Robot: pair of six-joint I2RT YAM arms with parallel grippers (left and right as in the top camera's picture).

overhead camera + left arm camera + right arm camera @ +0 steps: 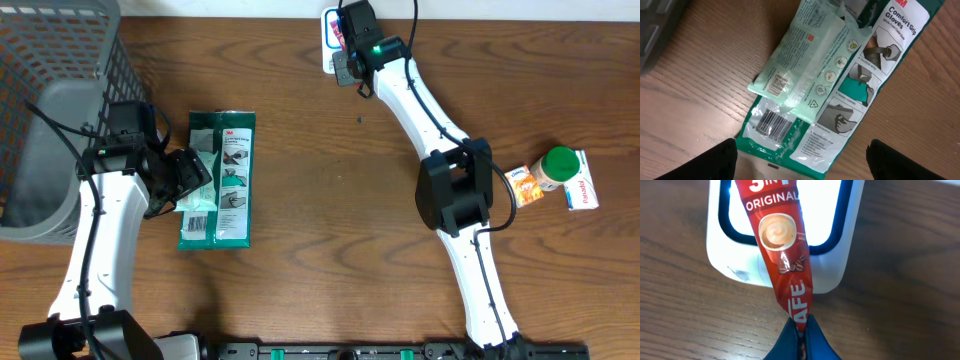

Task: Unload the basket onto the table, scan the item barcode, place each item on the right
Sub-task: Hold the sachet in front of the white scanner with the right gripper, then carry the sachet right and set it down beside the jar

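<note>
Right gripper (801, 330) is clenched on one end of a red coffee sachet (782, 245), which stretches across the window of the white scanner (842, 255) at the far edge of the table (310, 260). Left gripper (802, 162) hangs released above a pack of wipes (805, 55) lying on a glove package (865, 85).

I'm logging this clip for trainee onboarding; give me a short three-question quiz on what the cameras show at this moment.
1. True or false: the right gripper is shut on the red coffee sachet.
2. What lies partly on the gloves pack? A) pale green wipes pack B) mug C) sponge
3. Fill in: the sachet is held over the white ____.
Key: 1 true; 2 A; 3 scanner.
</note>
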